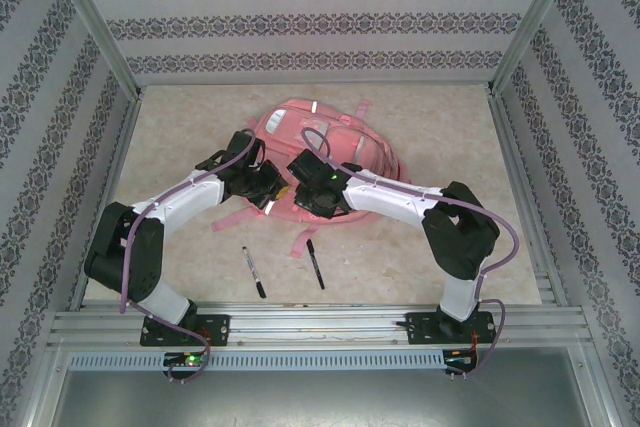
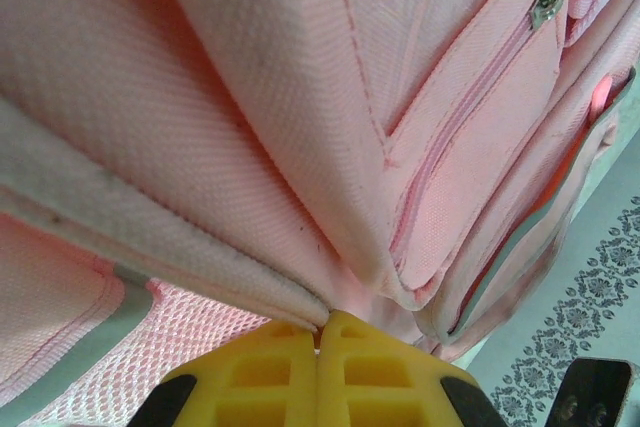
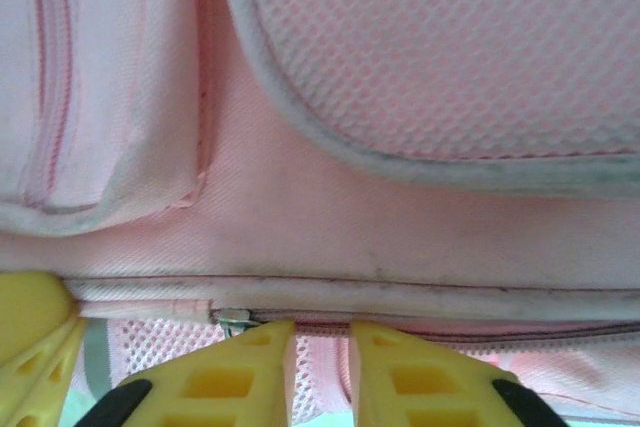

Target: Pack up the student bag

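Arms bent inward, wrists meeting at the near side of the student bag (image 1: 335,137), pink woven fabric with mesh and grey trim, centred on the counter (image 1: 440,127), left tool (image 2: 320,335) pressed together at a fold, right tool (image 3: 322,347) slightly spread beside a metal zipper pull (image 3: 234,321)

Lab test cell: aluminium frame (image 1: 92,19), patterned wall panels (image 1: 320,7), marbled table (image 1: 180,127), mounting rail (image 1: 320,325) at near edge.
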Controlling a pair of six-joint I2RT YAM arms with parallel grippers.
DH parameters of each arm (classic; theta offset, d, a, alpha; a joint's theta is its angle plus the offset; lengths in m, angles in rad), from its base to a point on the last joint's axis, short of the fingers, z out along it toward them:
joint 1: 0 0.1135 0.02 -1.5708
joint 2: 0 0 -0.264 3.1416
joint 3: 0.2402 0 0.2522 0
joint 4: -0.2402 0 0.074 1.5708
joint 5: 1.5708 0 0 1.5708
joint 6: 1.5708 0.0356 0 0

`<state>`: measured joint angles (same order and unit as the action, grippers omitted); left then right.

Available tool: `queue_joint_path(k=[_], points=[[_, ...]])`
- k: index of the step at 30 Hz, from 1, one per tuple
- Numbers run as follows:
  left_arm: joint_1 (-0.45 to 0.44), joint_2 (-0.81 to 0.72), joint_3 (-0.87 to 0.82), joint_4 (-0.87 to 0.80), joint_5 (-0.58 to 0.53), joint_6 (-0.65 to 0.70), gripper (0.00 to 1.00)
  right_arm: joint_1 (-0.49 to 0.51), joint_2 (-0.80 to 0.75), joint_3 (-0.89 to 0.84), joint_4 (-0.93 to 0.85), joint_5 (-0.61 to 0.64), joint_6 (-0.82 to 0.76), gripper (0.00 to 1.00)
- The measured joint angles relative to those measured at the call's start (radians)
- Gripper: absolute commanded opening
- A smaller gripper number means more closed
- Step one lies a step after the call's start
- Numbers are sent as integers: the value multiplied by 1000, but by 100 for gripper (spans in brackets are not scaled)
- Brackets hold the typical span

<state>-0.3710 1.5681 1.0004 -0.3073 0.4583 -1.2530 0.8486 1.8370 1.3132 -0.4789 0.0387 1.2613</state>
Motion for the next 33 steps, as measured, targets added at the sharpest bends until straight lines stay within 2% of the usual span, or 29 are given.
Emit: queue_joint_path(k=[8, 12, 19, 33], points=[[6, 0, -2, 0, 2, 0, 0, 8, -8, -7, 12, -22, -10, 34], [6, 0, -2, 1, 3, 0, 0, 35, -17, -6, 12, -14, 0, 36], [6, 0, -2, 1, 5, 0, 0, 70, -16, 2, 20, 5, 24, 36], [6, 0, -11, 5, 4, 0, 0, 73, 77, 74, 12, 141, -5, 34]])
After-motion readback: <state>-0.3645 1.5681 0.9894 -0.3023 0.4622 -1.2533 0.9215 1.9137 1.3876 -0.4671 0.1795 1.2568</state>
